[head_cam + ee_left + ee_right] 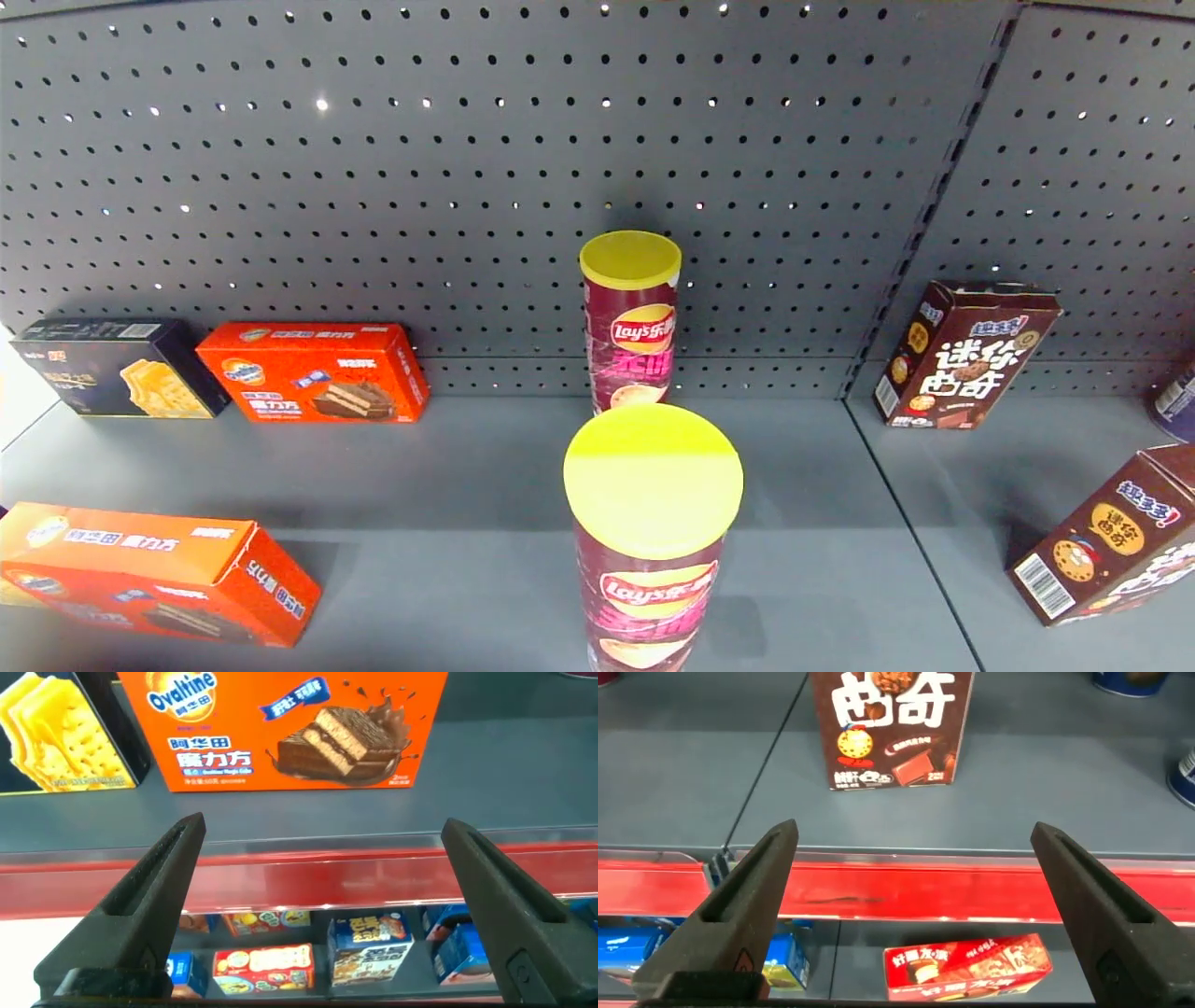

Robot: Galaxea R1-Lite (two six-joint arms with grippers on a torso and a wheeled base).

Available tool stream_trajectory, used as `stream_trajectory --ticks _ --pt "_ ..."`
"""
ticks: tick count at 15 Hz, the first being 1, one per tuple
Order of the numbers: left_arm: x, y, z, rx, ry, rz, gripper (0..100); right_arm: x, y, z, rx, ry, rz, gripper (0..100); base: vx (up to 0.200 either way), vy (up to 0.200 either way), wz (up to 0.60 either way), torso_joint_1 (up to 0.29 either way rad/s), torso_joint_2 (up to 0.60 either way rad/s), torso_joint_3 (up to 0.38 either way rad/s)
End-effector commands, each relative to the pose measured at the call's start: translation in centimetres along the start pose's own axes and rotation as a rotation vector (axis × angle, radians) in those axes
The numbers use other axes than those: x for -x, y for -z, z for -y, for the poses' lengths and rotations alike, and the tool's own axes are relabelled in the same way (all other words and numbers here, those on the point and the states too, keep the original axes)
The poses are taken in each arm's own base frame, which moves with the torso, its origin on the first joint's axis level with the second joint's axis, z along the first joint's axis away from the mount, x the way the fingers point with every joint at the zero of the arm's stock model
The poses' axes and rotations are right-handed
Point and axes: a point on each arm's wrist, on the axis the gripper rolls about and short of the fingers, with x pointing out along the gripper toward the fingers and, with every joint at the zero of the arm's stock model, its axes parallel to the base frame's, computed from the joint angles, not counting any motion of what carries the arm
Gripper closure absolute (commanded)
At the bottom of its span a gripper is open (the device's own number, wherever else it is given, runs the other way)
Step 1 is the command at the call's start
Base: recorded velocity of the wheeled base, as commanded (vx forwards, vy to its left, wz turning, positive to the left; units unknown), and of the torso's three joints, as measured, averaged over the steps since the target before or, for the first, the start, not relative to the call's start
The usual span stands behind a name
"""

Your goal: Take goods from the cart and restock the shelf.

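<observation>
On the matte grey shelf [448, 467], a front can [651, 560] stands upright before a rear can [631, 317], both slick round tubes with yellow plastic lids. Both the left gripper [322, 826] and right gripper [915, 831] hang open, empty, facing the shelf's red edge. Next goods likely want a mid-body squeeze, set down upright; the flat-sided cardboard orange box [280, 728] would grip easier.

A shop, grey shelf [448, 467] with pegboard back [373, 187], red rail [971, 891] along its edge, snack boxes [313, 371] and crisp tubes [631, 317] on display, more packets [263, 968] below.
</observation>
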Motion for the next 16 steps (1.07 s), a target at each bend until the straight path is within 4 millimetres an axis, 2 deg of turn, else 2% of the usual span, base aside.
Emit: stream_trajectory --ticks 1,16 --pt "-0.02 0.02 0.00 0.001 -0.002 -0.002 0 0.00 -0.01 0.00 0.001 -0.001 0.001 0 0.000 0.000 0.00 0.000 0.00 0.000" --pt "-0.01 -0.02 0.01 -0.002 0.003 -0.001 0 0.00 -0.01 0.00 0.001 -0.001 0.001 0 0.000 0.000 0.00 0.000 0.00 0.000"
